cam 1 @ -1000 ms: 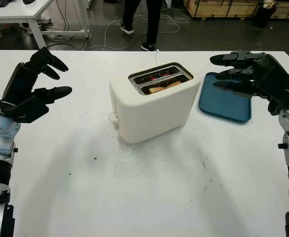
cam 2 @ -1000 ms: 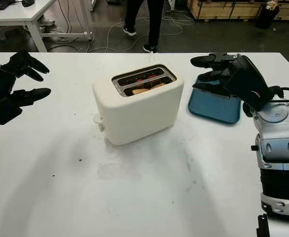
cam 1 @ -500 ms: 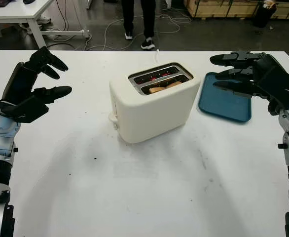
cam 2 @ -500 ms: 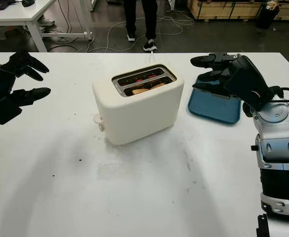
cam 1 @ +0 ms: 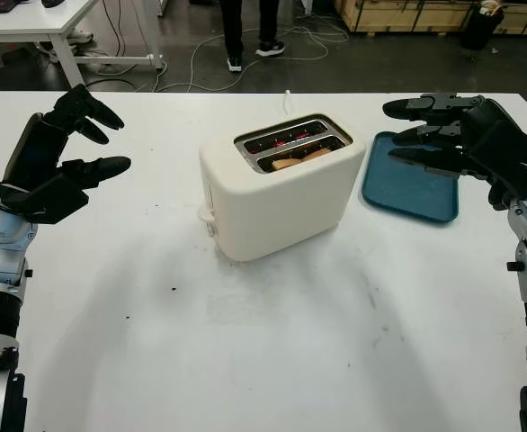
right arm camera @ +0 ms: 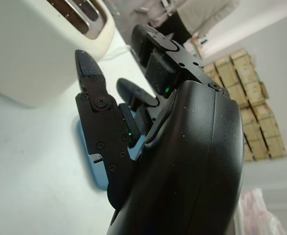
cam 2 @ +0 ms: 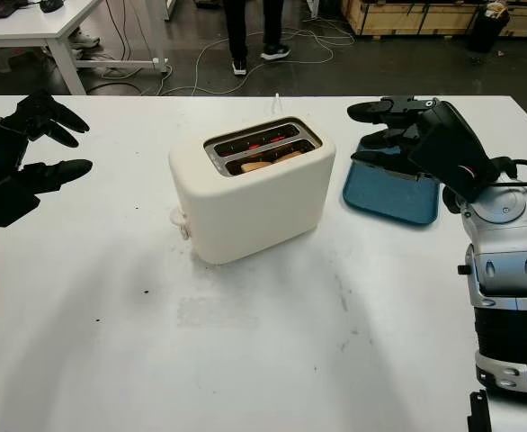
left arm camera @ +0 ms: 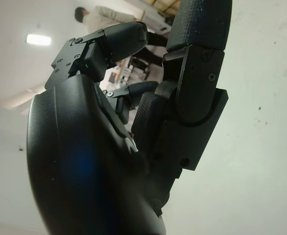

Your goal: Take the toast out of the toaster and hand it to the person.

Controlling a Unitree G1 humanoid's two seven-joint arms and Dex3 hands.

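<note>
Person's legs [cam 1: 250, 31] stepped back from table's far edge, 12 o'clock of toaster [cam 1: 277, 189]. Both robot hands unmoved: left hand [cam 1: 61, 162] at 9 o'clock, right hand [cam 1: 466, 135] at 3 o'clock over blue tray [cam 1: 407, 193], both open, empty. Toast [cam 1: 299, 159] sits in near slot (elements glowing red). Extraction not begun; receiver now farther off.

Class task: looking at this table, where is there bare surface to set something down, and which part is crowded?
Free: the wide white table in front of the toaster, and the strip between the toaster and the open left hand. Crowded: the far right, where the open right hand hovers over the blue tray beside the toaster.
</note>
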